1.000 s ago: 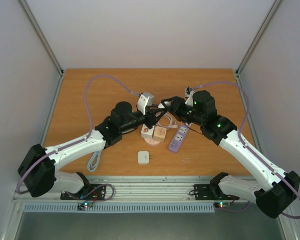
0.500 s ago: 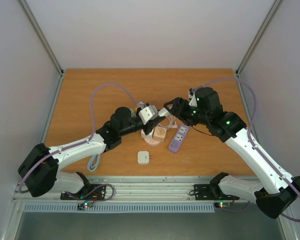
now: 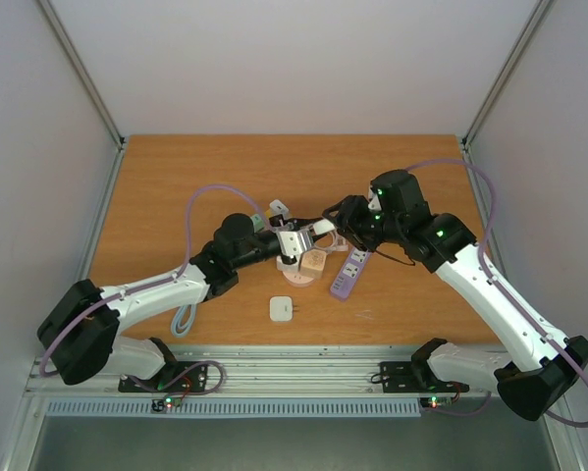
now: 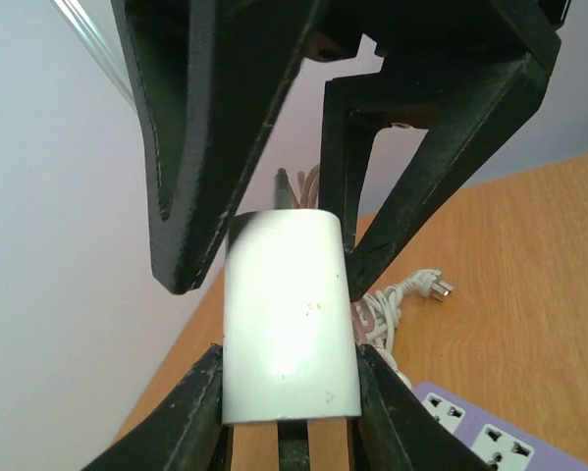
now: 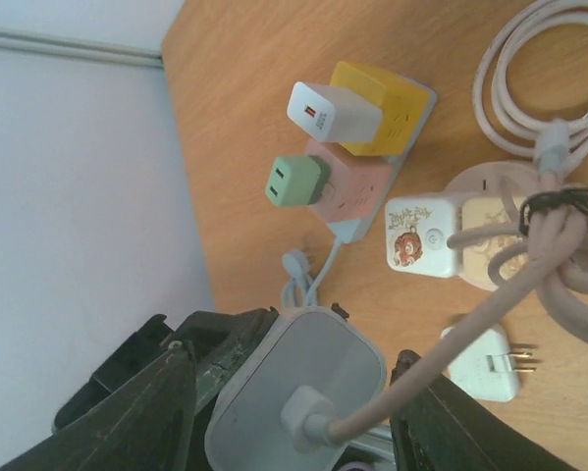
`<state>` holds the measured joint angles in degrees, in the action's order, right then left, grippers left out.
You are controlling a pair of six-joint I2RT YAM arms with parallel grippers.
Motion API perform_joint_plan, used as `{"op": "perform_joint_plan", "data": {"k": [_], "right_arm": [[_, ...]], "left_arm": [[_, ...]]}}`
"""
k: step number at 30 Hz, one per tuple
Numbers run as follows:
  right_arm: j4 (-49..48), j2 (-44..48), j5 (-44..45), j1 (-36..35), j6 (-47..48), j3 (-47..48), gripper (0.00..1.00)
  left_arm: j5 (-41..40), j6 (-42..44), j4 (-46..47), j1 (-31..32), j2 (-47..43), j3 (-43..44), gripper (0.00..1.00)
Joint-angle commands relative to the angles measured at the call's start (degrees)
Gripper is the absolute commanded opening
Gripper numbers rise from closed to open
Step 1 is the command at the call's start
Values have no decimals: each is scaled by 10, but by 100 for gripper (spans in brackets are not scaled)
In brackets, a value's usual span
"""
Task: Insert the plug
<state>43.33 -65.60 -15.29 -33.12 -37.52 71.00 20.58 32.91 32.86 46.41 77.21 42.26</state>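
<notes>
The plug (image 4: 289, 314), a white charger block with a pale cable in its end, hangs above the table with my left gripper (image 4: 287, 358) shut on its sides. In the top view the plug (image 3: 294, 239) sits between both grippers over the round wooden socket base (image 3: 295, 274). My right gripper (image 5: 294, 358) stands open, its fingers (image 5: 151, 412) straddling the plug (image 5: 298, 392) with small gaps. The cable crosses its other finger. The purple power strip (image 3: 349, 273) lies just right of the base.
A small white adapter (image 3: 282, 308) with prongs lies in front of the base. A pink and yellow power strip (image 5: 362, 157) carrying green and white chargers lies under my left arm. Coiled pale cable (image 5: 559, 245) rests on the table beside the wooden base. A light-blue cable (image 3: 185, 319) lies at the near left.
My left gripper has swung the plug down and rightward toward the right gripper. The right gripper has let its jaws out wide, narrowed them partway, and shifted left around the plug.
</notes>
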Motion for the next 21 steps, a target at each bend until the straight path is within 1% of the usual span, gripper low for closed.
{"op": "perform_joint_plan", "data": {"k": [1,2,6,15,17,19,21], "right_arm": [[-16,1,5,-3,-86,10,53],[-14,2,8,-2,-96,9,50],[-13,1,-1,-3,-127,1,43],[-53,-19,-68,-3,-163,-3,34],[-57,-22,-73,-3,-165,-4,26],[-56,-19,-61,-3,-164,-7,15],[-56,-13,-39,-1,-158,-11,5]], "left_arm": [[1,63,94,1,8,-8,12],[0,68,101,1,8,-11,12],[-10,76,130,1,12,-21,13],[-20,92,146,2,24,-19,16],[-26,94,146,2,27,-19,18],[-34,92,147,2,27,-19,24],[-46,82,148,2,27,-19,36]]}}
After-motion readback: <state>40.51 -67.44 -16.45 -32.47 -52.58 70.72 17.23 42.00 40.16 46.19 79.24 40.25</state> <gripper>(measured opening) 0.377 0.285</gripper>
